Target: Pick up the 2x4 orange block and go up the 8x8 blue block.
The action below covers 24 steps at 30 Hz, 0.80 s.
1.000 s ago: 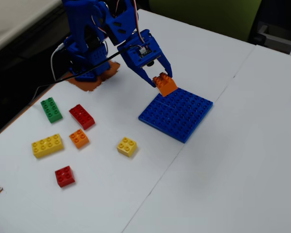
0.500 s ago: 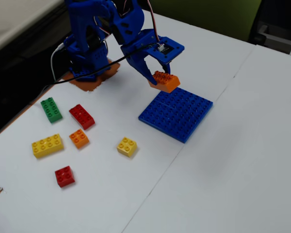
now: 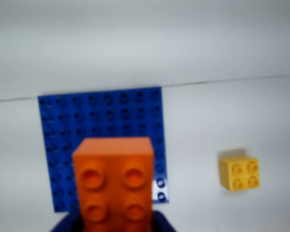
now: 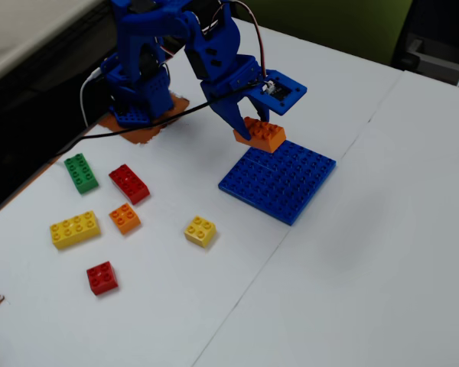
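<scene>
The pick is done: my gripper (image 4: pixel 252 125) is clamped on the 2x4 orange block (image 4: pixel 260 134), fingers closed against its sides, and the block hangs clear of the table. What is left, as I judge it, is carrying it in over the 8x8 blue block (image 4: pixel 279 180) and bringing it down onto the studs.

In the fixed view the orange block sits at my fingertips, above the baseplate's near corner on the side toward my base, not touching it. In the wrist view the orange block (image 3: pixel 113 186) fills the bottom centre just ahead of my fingers, studs facing the camera, and the 8x8 blue block (image 3: pixel 101 116) spreads out beyond and beneath it, so I am roughly lined up over the plate's near half.

My arm reaches out from its base with the forearm sloping down and the wrist turned so the block lies about level. A yellow 2x2 brick (image 3: pixel 239 172) lies off to the side, well apart from me.
</scene>
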Tool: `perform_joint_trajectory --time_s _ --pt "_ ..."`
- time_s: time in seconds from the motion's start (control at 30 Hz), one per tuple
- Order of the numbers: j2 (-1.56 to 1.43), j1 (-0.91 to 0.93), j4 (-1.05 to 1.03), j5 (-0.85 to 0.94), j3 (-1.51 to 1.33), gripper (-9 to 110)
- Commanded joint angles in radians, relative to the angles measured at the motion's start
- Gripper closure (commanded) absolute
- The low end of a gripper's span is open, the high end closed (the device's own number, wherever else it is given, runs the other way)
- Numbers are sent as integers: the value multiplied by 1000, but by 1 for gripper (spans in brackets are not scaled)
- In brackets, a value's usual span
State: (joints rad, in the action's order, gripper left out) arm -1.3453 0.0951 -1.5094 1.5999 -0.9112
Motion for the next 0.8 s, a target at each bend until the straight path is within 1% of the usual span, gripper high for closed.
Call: perform_joint_trajectory --time_s 0.0,0.77 --pt "12 -20 -8 14 64 101" --pt "130 -69 -28 0 123 101"
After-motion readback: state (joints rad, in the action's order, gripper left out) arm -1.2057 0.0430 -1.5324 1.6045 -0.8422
